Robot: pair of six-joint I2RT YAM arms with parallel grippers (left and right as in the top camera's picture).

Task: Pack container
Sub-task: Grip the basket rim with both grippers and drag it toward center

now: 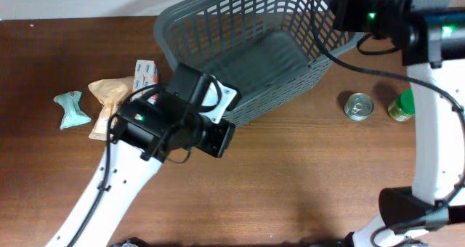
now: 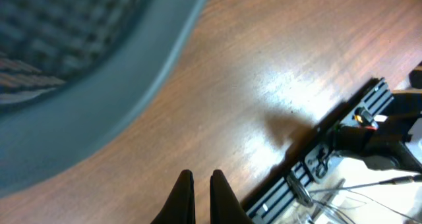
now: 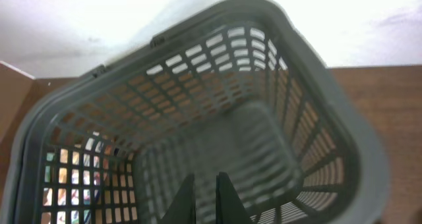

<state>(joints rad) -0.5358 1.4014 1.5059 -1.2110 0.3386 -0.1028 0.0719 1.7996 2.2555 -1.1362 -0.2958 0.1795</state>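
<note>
The container is a large dark grey lattice basket (image 1: 247, 51) at the back middle of the table, with nothing inside it. My left gripper (image 1: 220, 136) hangs just off the basket's near-left corner. In the left wrist view its fingers (image 2: 202, 178) are together and empty over bare wood, with the basket rim (image 2: 132, 85) at upper left. My right gripper (image 1: 338, 11) is at the basket's far-right rim. In the right wrist view its fingers (image 3: 204, 181) are together and empty, pointing into the basket (image 3: 316, 118).
A small tin can (image 1: 357, 106) and a green-lidded jar (image 1: 402, 105) stand right of the basket. A teal packet (image 1: 71, 109), a tan bag (image 1: 109, 100) and a white printed packet (image 1: 146, 73) lie at the left. A black rail with cables (image 2: 330, 158) runs along the table edge.
</note>
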